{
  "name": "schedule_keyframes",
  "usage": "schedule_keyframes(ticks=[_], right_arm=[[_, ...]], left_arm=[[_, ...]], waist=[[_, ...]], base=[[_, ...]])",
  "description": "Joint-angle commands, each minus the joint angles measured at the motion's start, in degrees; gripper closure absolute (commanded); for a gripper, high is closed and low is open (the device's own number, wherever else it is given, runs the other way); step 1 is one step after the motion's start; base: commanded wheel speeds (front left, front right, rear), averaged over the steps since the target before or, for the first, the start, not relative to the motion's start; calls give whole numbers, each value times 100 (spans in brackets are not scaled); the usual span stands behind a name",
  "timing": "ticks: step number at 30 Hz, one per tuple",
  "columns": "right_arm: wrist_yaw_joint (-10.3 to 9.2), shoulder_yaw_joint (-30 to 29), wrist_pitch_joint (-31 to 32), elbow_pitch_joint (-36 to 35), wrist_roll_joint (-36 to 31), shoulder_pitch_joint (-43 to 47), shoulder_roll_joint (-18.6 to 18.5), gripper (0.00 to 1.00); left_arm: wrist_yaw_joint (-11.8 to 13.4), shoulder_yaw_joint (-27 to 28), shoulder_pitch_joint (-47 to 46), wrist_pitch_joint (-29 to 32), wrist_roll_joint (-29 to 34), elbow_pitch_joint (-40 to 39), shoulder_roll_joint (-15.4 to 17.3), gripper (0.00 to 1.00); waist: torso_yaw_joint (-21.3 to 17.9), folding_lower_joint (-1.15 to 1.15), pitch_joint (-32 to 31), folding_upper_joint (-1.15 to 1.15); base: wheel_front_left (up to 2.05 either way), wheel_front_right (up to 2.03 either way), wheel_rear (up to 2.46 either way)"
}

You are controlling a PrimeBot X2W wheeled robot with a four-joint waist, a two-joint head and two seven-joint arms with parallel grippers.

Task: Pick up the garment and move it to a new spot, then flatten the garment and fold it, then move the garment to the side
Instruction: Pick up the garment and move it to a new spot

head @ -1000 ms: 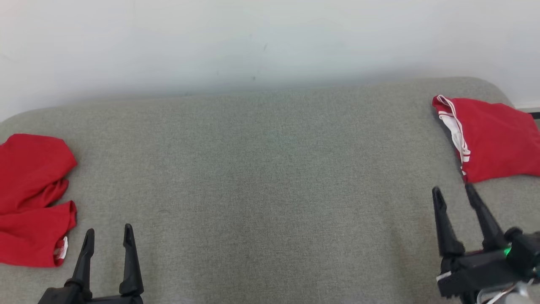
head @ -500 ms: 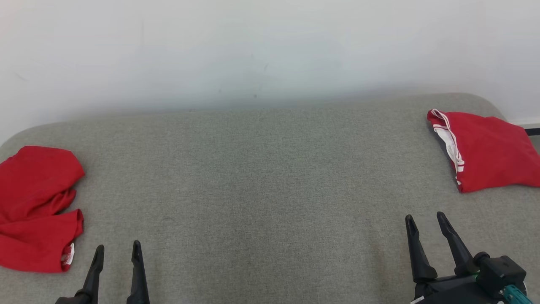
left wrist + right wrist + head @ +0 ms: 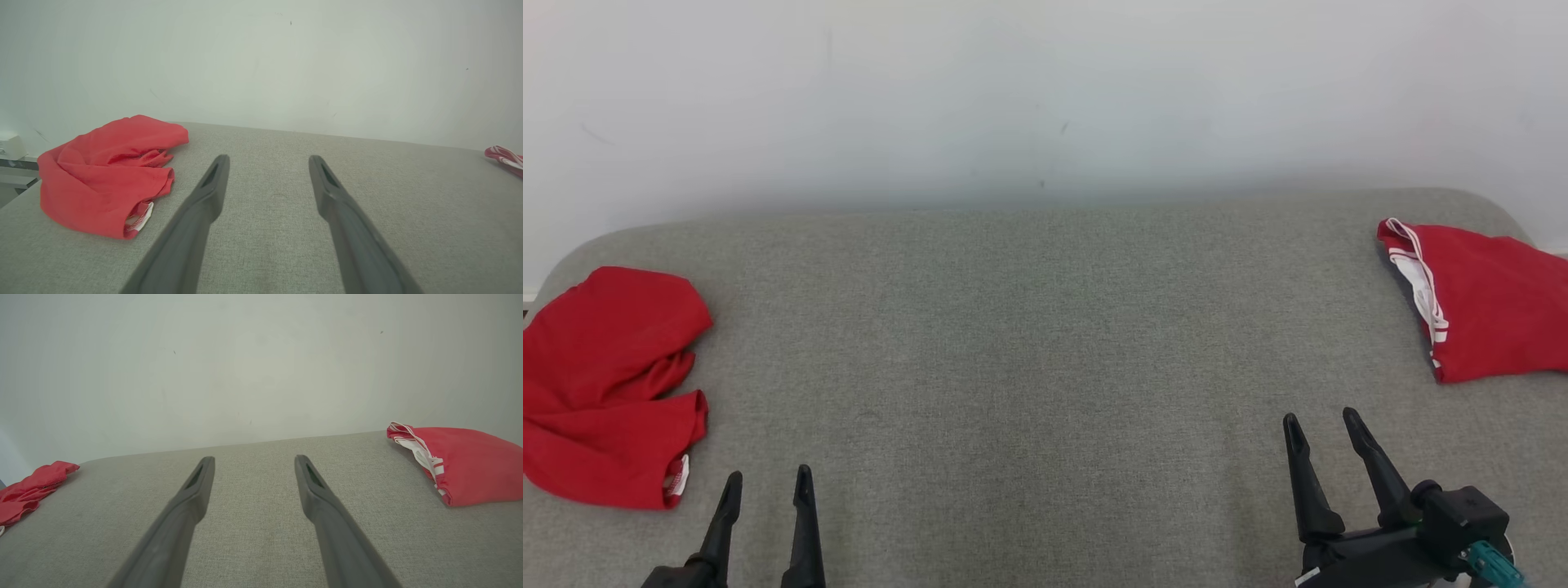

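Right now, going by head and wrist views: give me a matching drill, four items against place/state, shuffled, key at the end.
Column A
1. crumpled red garment
2. red garment with white trim
3. left gripper
4. right gripper

Column B
a. open, holding nothing, lower right of the head view
b. neat bundle at the right end of the grey surface
c. open, holding nothing, lower left of the head view
d. loose heap at the left end of the grey surface

Pairs: 1-d, 2-b, 3-c, 4-a
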Motion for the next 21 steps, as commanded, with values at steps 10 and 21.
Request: schedule_keyframes(ticks=[10, 21], right_arm=[[-16, -86, -24, 42, -20, 138, 97, 0], [-16, -117, -24, 49, -44, 192, 112, 0]], left_arm=[[48, 24, -141, 1, 13, 65, 0, 0], [73, 18, -166, 1, 0, 73, -1, 0]], waist=[[-6, 0, 1, 0], [-19, 0, 17, 0]], base=[[0, 0, 0], [0, 0, 0]])
